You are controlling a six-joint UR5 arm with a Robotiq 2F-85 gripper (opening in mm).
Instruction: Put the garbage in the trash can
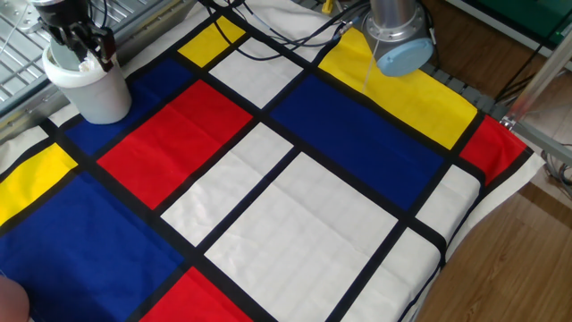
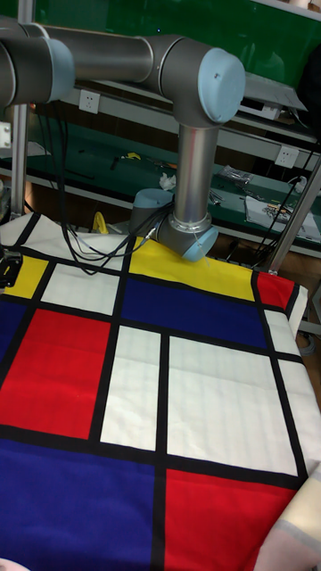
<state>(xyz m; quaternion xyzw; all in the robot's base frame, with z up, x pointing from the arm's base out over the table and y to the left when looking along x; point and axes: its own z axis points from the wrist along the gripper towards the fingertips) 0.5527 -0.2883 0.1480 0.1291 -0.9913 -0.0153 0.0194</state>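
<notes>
The trash can, a plain white cup, stands at the far left corner of the checked cloth, on a blue patch. My gripper hangs right over its mouth, with the dark fingers dipping to the rim. Between the fingertips a small white lump shows, likely the garbage. It blends with the white rim, so whether the fingers still touch it is unclear. The tall fixed view shows part of the gripper, but neither the cup nor the garbage.
The arm's base joint stands at the back of the table over a yellow patch, also the arm's base joint in the tall fixed view. Black cables trail across the far edge. The cloth's right edge drops to a wooden floor.
</notes>
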